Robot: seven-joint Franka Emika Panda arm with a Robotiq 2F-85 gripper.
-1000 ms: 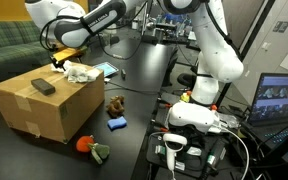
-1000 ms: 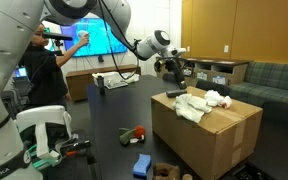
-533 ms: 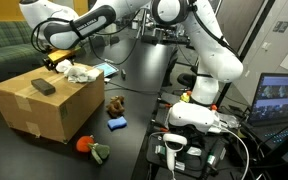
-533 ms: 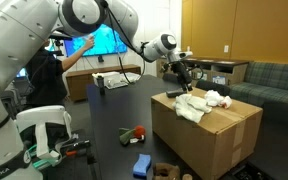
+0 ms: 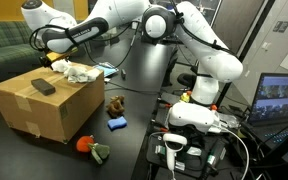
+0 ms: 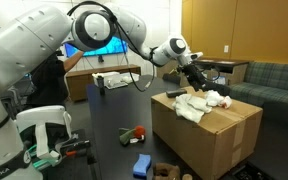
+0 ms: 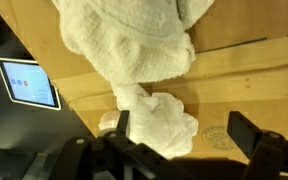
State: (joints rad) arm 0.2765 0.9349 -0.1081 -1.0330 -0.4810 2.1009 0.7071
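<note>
A white crumpled cloth [image 5: 79, 72] lies on top of a big cardboard box [image 5: 44, 115], seen in both exterior views, cloth [image 6: 201, 103] on box [image 6: 209, 140]. My gripper [image 5: 54, 61] [image 6: 197, 78] hovers just above the cloth's far end. In the wrist view the gripper [image 7: 184, 128] is open and empty; its left finger is at the edge of the cloth [image 7: 134, 50], and part of the cloth lies between the fingers. A small black object [image 5: 42, 87] sits on the box, apart from the cloth.
Beside the box lie a blue block [image 5: 117, 122], a brown plush toy [image 5: 115, 104] and an orange-and-green toy [image 5: 88, 146]. A tablet [image 7: 28, 83] lies past the box edge. A laptop [image 5: 284, 100] stands at the right. A person [image 6: 46, 65] stands behind.
The arm has swung along the box top, carrying the open gripper over the cloth toward its far end. The cloth and black object have not moved.
</note>
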